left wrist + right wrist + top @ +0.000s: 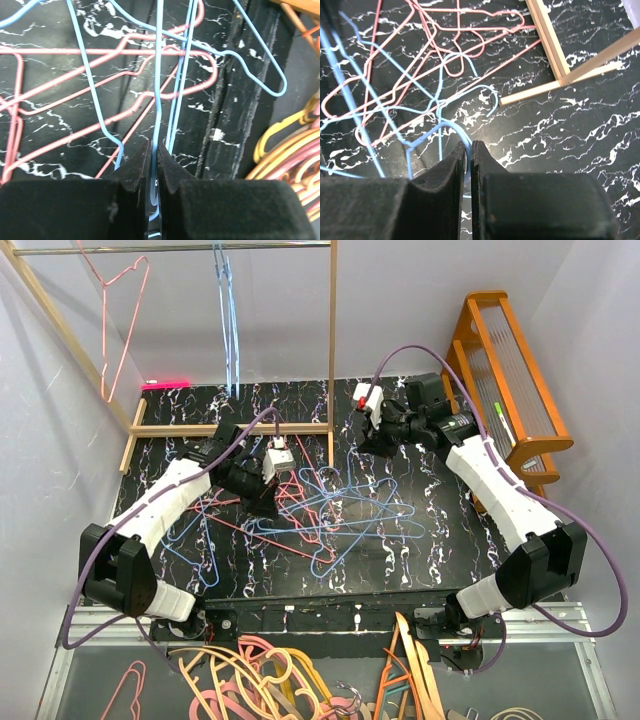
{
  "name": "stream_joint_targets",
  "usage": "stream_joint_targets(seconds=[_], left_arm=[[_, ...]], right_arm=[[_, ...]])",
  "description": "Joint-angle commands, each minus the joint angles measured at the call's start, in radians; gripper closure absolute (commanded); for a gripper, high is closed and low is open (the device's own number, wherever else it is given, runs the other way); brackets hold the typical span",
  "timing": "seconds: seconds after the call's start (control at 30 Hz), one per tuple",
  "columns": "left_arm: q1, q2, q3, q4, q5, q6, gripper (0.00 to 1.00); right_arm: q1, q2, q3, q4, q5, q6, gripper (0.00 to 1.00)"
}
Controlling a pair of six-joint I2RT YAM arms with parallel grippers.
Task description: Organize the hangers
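**Both end effectors clenched on blue wire above the hanger tangle**

One pink hanger (122, 320) hangs on the rail (170, 248) of the wooden rack (333, 340). Beside it hang what look like two blue hangers (230, 320), pressed close together. The other hangers (330, 510) lie in one tangle on the black marbled worktop (450, 540) between the arms. At least three of each colour show there, but the crossing wires prevent an exact count.

The left end effector (152, 147) is clenched on a light blue hanger (157, 90) raised above the pile. The right end effector (468, 145) is clenched on a second blue hanger (445, 125), just beside the rack's right upright.

An orange slatted stand (510, 370) sits at the far right. A heap of thicker hangers (260, 680) in orange, pink and cream lies below the worktop's near edge.

Only the overhead view shows the rail and the hung hangers. Only the wrist views show the wire pinched between the fingers. The left wrist view also catches the thicker hangers beyond the worktop edge.
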Motion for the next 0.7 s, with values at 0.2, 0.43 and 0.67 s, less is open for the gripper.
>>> stream_joint_targets(seconds=[0.2,0.43,0.67], left_arm=[[-0.063,0.007,0.242,0.219,0.101,-0.305,1.00],[-0.064,-0.009,0.283,0.235,0.129,-0.405,1.00],[-0.039,-0.105,0.172,0.199,-0.033,-0.430,1.00]], right_arm=[[0.031,0.004,-0.074,0.017,-0.053,0.020,0.88],[0.031,0.029,-0.086,0.019,-0.066,-0.012,0.74],[0.030,0.065,-0.064,-0.150,-0.084,-0.208,0.87]])
